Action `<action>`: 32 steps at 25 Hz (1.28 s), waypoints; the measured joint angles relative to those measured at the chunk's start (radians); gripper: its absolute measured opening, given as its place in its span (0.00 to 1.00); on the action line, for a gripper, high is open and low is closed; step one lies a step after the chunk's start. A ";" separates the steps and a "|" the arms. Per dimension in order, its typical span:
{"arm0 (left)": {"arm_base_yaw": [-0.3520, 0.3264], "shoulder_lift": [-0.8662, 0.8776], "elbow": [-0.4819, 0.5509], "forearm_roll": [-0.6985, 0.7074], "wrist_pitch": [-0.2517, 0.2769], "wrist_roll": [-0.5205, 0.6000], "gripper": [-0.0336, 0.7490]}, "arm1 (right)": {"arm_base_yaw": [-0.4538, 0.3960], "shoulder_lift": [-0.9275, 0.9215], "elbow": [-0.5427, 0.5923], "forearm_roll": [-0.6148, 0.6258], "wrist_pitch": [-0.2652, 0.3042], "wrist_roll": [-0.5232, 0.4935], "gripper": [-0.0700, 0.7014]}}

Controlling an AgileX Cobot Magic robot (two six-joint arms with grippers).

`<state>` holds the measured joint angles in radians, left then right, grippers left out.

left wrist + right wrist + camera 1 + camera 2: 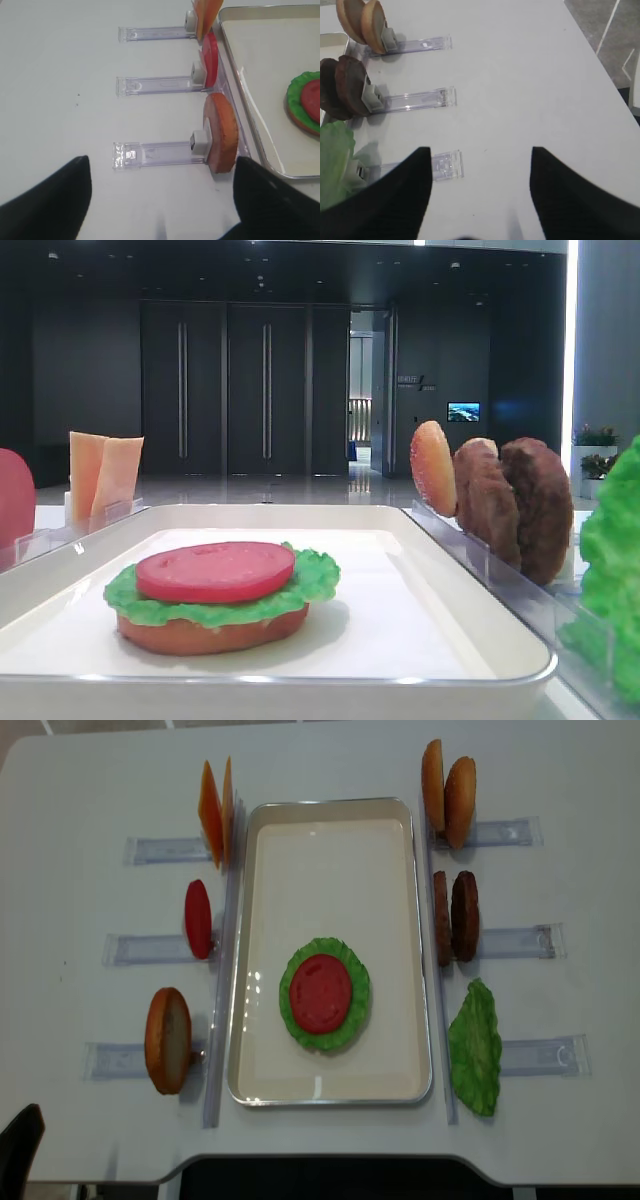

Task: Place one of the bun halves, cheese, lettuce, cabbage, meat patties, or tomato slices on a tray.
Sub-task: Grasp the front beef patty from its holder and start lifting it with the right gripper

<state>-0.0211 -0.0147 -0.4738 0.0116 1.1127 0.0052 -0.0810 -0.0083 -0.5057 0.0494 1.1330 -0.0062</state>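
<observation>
Bun half (322, 1042) under lettuce (352, 1020) mostly hidden | tools' fingertips cropped

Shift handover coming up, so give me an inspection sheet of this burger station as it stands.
Surface: white table, nothing spilled.
Job's things: tray holds a bun half, lettuce and tomato slice stacked. Racks hold cheese, tomato, bun, two buns, meat patties, lettuce leaf.
Clutter: nothing seen.
Grippers: left tool open, empty; right tool open, empty.
Cables: nothing seen.
Surroundings: dark doors behind.
</observation>
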 joint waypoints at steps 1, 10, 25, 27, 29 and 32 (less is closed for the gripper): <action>0.000 0.000 0.000 0.000 0.000 0.000 0.93 | 0.000 0.000 0.000 0.000 0.000 0.000 0.63; 0.000 0.000 0.000 0.000 0.000 0.000 0.93 | 0.000 0.000 0.000 0.000 0.000 0.000 0.63; 0.000 0.000 0.000 0.000 0.000 0.000 0.93 | 0.000 0.000 0.000 0.000 0.000 0.006 0.65; 0.000 0.000 0.000 0.000 0.000 0.000 0.93 | 0.000 0.000 0.000 -0.002 0.000 0.011 0.71; 0.000 0.000 0.000 0.000 0.000 0.000 0.93 | 0.000 0.000 0.000 -0.004 0.000 0.015 0.74; 0.000 0.000 0.000 0.000 0.000 0.000 0.93 | 0.000 0.000 0.000 -0.004 0.000 0.016 0.76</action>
<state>-0.0211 -0.0147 -0.4738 0.0116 1.1127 0.0052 -0.0810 -0.0083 -0.5057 0.0453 1.1330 0.0099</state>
